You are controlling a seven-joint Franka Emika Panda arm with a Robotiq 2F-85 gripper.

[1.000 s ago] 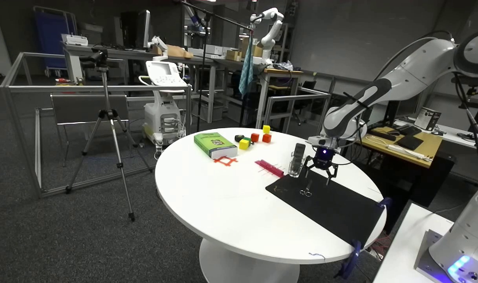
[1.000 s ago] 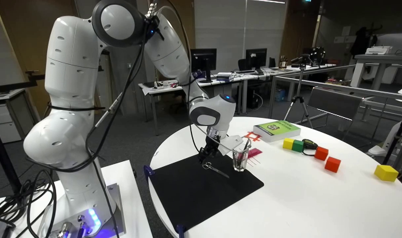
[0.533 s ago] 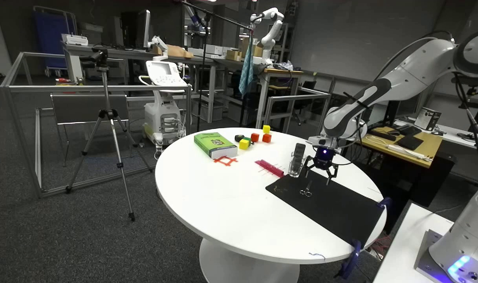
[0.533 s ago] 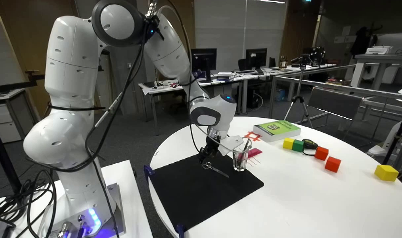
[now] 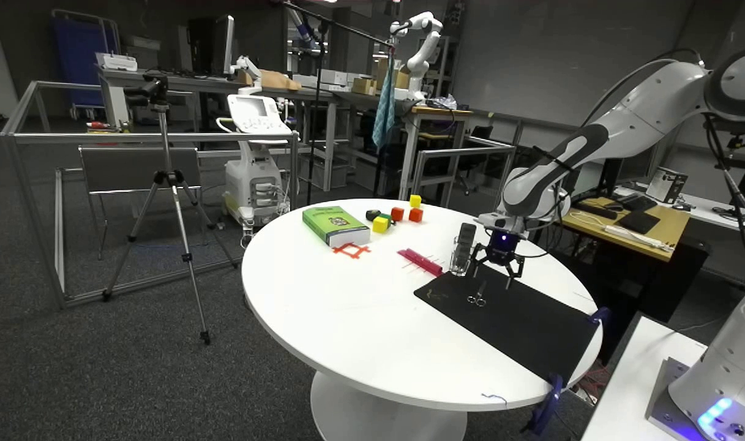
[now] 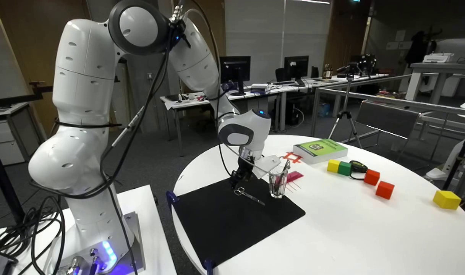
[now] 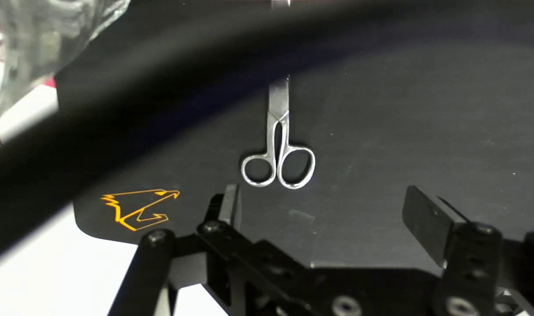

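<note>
Shifts a touch to frame L in both ext. views vs. the prior pics, taking arm (image 5: 647, 113) and claw (image 7: 326, 215) along. Leaves scissors (image 7: 278, 107) unmoved, flat on mat (image 7: 403, 131), at upper ctr. of wrist view w/ rings toward bottom of frame. Prob. changes little for the work so far, w/ nothing in grip. Keeps claw spread wide, w/ only bare mat in the gap; has rings just up-frame of that gap, nearer its frame-L side. Can't tell height over mat. Shows the gap best in wrist view, lower half, w/ logo (image 7: 139, 210) crisp at lower L but barely or not at all seen in ext. views. Loses part of blade in wrist view, tho, under blurred dark band (image 7: 117, 123), prob. a cable. Shows glass (image 6: 277, 187) whole in an ext. view, nr. ctr. of frame, upright just beside blade tip, vs. only a cut-off bit at upper L of wrist view. Gets full blade there too, but claw dark & side-on, spread not readable.
</note>
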